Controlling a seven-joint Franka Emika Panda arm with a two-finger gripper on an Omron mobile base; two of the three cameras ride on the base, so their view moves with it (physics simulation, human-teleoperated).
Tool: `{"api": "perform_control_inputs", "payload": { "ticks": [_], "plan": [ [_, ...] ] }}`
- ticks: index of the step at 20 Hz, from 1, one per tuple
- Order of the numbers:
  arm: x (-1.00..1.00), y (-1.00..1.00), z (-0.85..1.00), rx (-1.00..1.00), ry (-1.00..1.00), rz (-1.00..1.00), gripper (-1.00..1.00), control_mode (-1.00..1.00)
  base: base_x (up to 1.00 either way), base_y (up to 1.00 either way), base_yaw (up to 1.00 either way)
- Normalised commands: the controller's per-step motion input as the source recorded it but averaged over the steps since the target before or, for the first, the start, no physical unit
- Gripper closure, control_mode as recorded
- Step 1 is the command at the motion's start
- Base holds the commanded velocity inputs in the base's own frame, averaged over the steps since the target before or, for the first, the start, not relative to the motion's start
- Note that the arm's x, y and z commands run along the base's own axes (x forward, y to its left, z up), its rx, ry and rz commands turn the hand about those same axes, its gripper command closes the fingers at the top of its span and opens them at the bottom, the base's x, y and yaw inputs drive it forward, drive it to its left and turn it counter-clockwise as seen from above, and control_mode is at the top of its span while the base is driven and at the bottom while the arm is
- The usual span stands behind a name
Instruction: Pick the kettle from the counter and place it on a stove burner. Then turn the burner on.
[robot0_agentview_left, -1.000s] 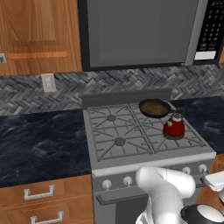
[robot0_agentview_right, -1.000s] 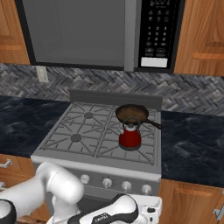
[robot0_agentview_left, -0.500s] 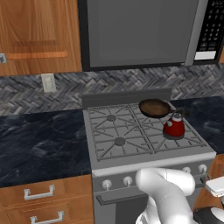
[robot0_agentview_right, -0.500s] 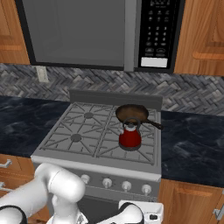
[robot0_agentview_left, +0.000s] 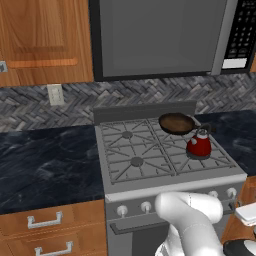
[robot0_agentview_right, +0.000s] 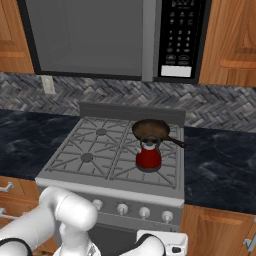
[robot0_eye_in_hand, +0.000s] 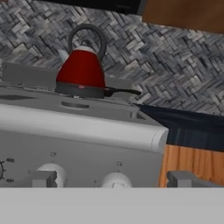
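Lower than a moment ago, the white robot arm (robot0_agentview_left: 192, 220) has sunk further in front of the grey gas stove (robot0_agentview_left: 165, 155), while nothing on the stove has shifted. Taking that stove as the landmark: a small squat glossy red kettle (robot0_agentview_left: 199, 145) with a silvery lid and dark arched handle sits upright on the grate over the front right burner (robot0_agentview_right: 148, 167). Just behind it, on the back right burner, rests a brown round skillet (robot0_agentview_left: 176, 122) whose dark handle points out to the right. The two left burners are bare. Black, faintly veined polished stone counter (robot0_agentview_left: 47, 162) runs off from both sides of the stove, over wooden drawers, and a grey herringbone backsplash (robot0_agentview_right: 220, 107) rises behind it. A dark microwave (robot0_agentview_right: 182, 37) hangs above the stove.

From the hand camera, the two-finger gripper (robot0_eye_in_hand: 108, 180) is level with the stove's front panel, below the cooktop edge, facing two of the round white knobs (robot0_eye_in_hand: 116, 179). Its two small dark fingertips (robot0_eye_in_hand: 41, 178) stand wide apart with nothing between them. The kettle (robot0_eye_in_hand: 82, 70) stands up above the rim of the stove, apart from the gripper.
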Motion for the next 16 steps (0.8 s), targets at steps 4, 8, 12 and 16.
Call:
{"api": "perform_control_inputs", "payload": {
  "ticks": [4, 8, 12, 16],
  "plan": [
    [0.11, 0.19, 0.00, 0.00, 0.00, -0.06, -1.00, -1.00, 0.00, 0.00, 0.00],
    [0.17, 0.23, 0.00, 0.00, 0.00, -0.07, -1.00, -1.00, 0.00, 0.00, 0.00],
    [0.20, 0.10, 0.00, 0.00, 0.00, -0.06, -1.00, -1.00, 0.00, 0.00, 0.00],
    [0.20, 0.00, 0.00, 0.00, 0.00, -0.02, -1.00, -1.00, 0.00, 0.00, 0.00]
  ]
}}
